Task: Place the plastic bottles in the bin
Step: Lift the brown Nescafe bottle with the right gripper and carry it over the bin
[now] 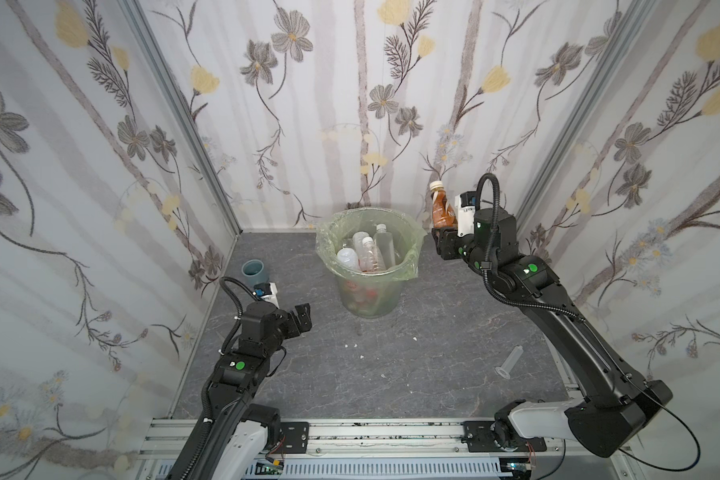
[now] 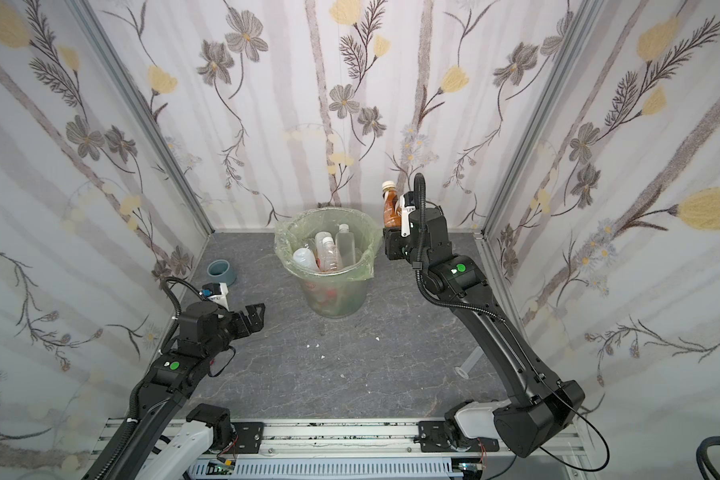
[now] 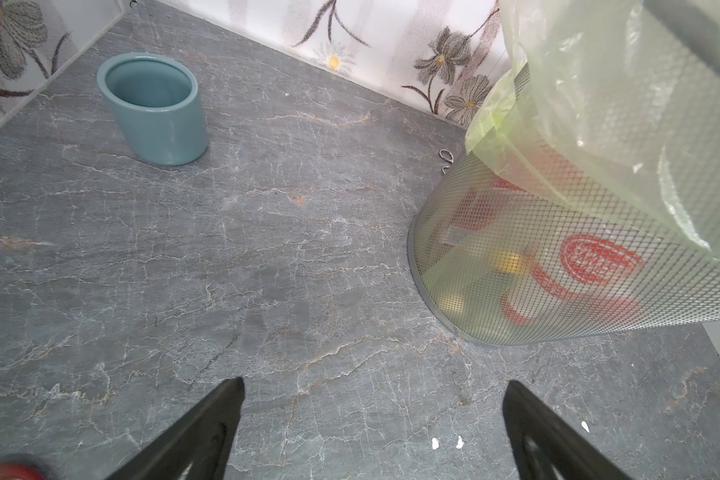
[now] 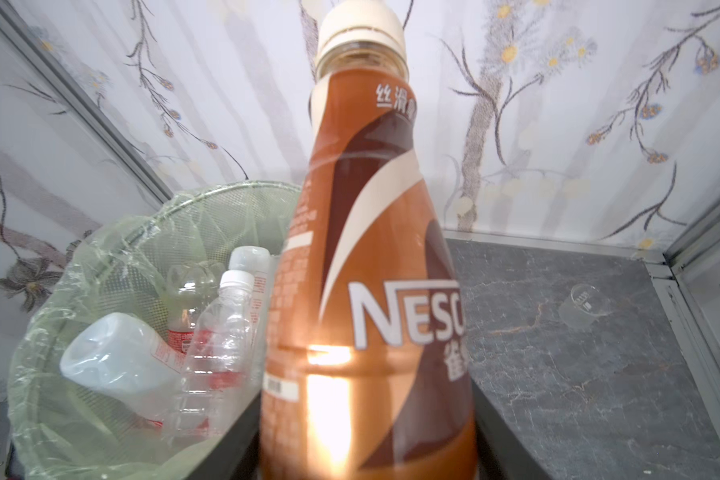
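Note:
The bin is round, lined with a pale-green bag, and stands at the back middle of the grey floor. Several plastic bottles, clear and frosted, lie inside it. My right gripper is shut on a brown coffee bottle. It holds the bottle upright, cream cap up, beside the bin's right rim and above rim height. My left gripper is open and empty, low over the floor left of the bin.
A blue-grey cup stands near the back left wall. A clear flanged tube lies on the floor at the right. A small clear beaker sits in the back right corner. Floral walls enclose three sides.

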Controlling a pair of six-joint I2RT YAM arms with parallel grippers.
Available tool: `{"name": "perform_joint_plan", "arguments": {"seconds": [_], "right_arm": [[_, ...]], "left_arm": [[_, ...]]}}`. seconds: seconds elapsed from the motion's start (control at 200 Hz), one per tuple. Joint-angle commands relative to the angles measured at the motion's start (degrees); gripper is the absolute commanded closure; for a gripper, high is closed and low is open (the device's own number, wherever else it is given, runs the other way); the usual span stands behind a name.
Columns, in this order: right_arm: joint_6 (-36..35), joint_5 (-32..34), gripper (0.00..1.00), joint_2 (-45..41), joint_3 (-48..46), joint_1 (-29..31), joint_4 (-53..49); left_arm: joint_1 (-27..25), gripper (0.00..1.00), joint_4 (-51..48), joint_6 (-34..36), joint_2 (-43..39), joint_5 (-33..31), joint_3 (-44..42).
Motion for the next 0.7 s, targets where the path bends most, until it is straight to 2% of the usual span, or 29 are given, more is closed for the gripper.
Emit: {"name": "perform_joint_plan", "arguments": {"seconds": [0.0, 0.385, 0.695], "right_arm": [[-1.51, -2.71, 0.46, 1.83, 3.61, 0.98, -2.35], [0.48, -3.69, 0.43, 10.47, 8.36, 7.51, -2.83], [1.98, -3.46, 0.41, 13.99, 8.41, 9.1, -1.96]], "left_arm": [[0.06, 0.0, 1.7, -0.45, -0.13, -0.57, -0.23], [0.08, 0.0, 1.71, -0.51, -0.49, -0.92, -0.27], [0.08, 0.0, 1.71, -0.54, -0.49, -1.02, -0.3]]}}
